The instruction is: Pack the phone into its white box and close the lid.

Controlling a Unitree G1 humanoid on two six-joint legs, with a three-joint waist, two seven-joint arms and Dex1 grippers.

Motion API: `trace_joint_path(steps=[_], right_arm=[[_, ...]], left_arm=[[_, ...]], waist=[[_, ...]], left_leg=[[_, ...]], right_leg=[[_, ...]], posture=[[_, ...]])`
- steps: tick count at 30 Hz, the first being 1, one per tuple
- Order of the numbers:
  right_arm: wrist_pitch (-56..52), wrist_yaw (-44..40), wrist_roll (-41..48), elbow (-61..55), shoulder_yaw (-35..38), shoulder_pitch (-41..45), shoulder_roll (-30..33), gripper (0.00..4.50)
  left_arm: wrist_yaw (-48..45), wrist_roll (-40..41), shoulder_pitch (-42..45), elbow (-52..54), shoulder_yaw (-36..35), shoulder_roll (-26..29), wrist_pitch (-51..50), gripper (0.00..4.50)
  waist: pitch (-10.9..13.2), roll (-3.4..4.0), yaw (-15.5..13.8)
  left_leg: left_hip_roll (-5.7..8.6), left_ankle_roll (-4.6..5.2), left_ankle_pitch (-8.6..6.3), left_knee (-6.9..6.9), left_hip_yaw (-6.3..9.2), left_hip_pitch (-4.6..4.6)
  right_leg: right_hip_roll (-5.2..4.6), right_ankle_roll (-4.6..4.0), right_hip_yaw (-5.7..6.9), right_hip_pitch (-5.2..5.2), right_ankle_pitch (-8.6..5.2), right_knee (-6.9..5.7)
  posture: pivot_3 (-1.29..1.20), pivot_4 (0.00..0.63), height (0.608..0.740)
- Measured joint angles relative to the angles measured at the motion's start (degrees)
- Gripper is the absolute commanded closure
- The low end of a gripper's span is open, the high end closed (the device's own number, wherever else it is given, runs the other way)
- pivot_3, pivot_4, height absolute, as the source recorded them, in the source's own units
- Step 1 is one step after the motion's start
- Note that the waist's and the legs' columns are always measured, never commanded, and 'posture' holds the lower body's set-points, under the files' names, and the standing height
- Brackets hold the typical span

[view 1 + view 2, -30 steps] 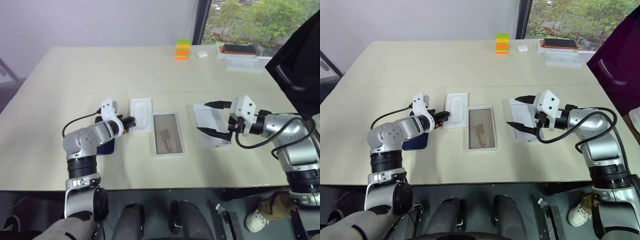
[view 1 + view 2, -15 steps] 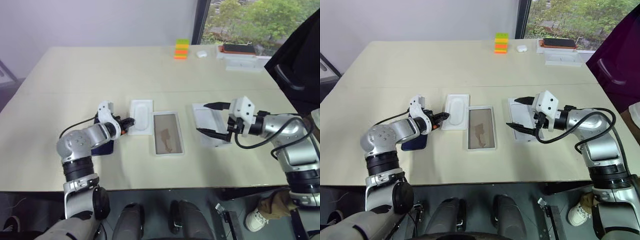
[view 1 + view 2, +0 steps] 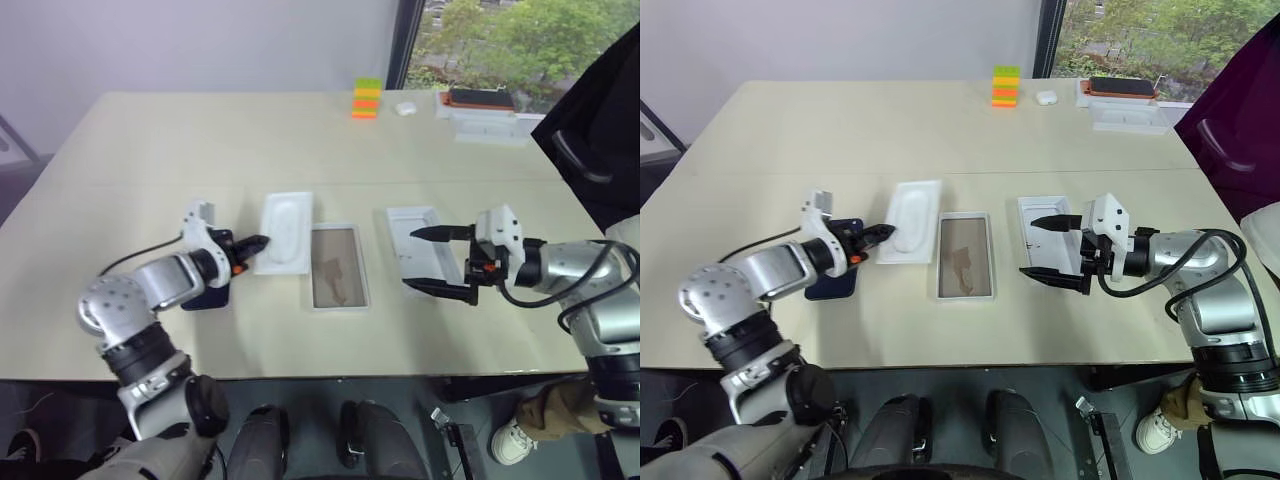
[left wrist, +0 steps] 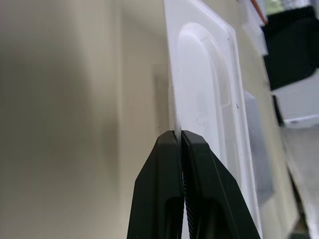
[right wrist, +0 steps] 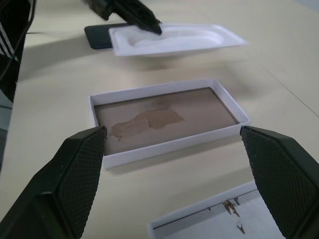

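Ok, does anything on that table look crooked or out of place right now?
Yes. The flat white insert hangs askew to the white box beside it, and is raised off the table, one edge pinched in the shut jaws of the left gripper. The box's tan floor carries an irregular darker patch. The phone lies unpacked under the left arm.

lying in a row on table [image 3: 960,130]: phone [image 3: 830,288] leftmost, white box [image 3: 964,256], lid [image 3: 1050,236] rightmost; insert held in the air between phone and box.
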State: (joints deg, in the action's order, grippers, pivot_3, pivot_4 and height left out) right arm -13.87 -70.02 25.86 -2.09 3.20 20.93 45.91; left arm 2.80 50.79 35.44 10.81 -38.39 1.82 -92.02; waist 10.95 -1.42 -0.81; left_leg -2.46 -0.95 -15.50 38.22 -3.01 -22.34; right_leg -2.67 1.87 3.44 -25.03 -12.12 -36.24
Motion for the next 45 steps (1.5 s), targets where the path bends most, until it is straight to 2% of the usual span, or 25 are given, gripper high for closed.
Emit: trace_joint_path(steps=[7,10,26,29,34,42,45], right_arm=[[0.86,0.67,-1.56,0.41,-0.05,0.16,-0.04,0.0],[0.87,1.28,-1.99,0.18,-0.05,-0.03,-0.08,0.0],[1.88,3.19,-2.64,0.07,-0.04,-0.65,-0.16,0.0],[1.91,3.19,-2.71,0.09,-0.04,-0.6,-0.16,0.0],[1.96,3.16,-3.1,0.09,-0.05,-0.31,-0.16,0.0],[1.85,3.49,-3.22,0.11,-0.15,-0.26,-1.43,0.0],[0.26,4.29,-3.18,0.11,-0.39,0.38,-2.02,0.0]], left_arm=[[0.3,-1.65,-4.67,4.98,10.67,-5.54,0.2,4.42],[0.18,-2.93,-5.48,5.06,13.06,-6.0,1.18,4.42],[-0.5,-6.6,-6.05,5.86,15.71,-4.05,6.51,4.42],[-0.5,-6.79,-6.59,5.86,16.28,-4.92,6.51,3.53],[-0.42,-6.58,-6.54,7.26,16.18,-5.51,6.11,1.07],[-1.56,-5.36,-2.37,9.0,11.24,-1.14,1.01,1.07],[-4.75,-4.06,-2.12,9.81,10.78,2.77,0.39,1.07]], waist=[[0.0,0.0,0.11],[0.0,0.0,0.14],[0.0,0.0,0.09],[0.0,0.0,0.09],[0.0,0.0,0.09],[0.01,-0.01,0.14],[0.01,-0.01,0.2]], left_leg=[[-0.02,0.0,0.0,-0.03,0.01,0.02],[-0.01,0.01,0.0,-0.02,0.02,0.02],[0.0,0.01,0.0,-0.02,0.04,0.01],[0.0,0.01,0.0,-0.02,0.04,0.01],[0.0,0.01,-0.01,-0.02,0.04,0.01],[-0.01,0.02,-0.01,-0.03,0.05,0.0],[-0.01,0.01,-0.01,-0.03,0.05,0.0]], right_leg=[[0.04,0.0,-0.02,-0.01,0.0,0.0],[0.06,-0.01,-0.02,-0.01,-0.01,0.0],[0.06,0.0,-0.01,-0.01,-0.01,0.02],[0.06,-0.01,-0.01,-0.01,-0.01,0.02],[0.06,0.0,-0.01,-0.01,-0.01,0.02],[0.08,0.0,0.0,-0.01,-0.01,0.03],[0.07,0.0,-0.01,-0.02,-0.01,0.03]], posture=[[0.0,0.15,0.74],[0.0,0.15,0.74],[0.0,0.15,0.74],[0.0,0.15,0.74],[0.0,0.15,0.74],[0.0,0.15,0.74],[0.0,0.15,0.74]])
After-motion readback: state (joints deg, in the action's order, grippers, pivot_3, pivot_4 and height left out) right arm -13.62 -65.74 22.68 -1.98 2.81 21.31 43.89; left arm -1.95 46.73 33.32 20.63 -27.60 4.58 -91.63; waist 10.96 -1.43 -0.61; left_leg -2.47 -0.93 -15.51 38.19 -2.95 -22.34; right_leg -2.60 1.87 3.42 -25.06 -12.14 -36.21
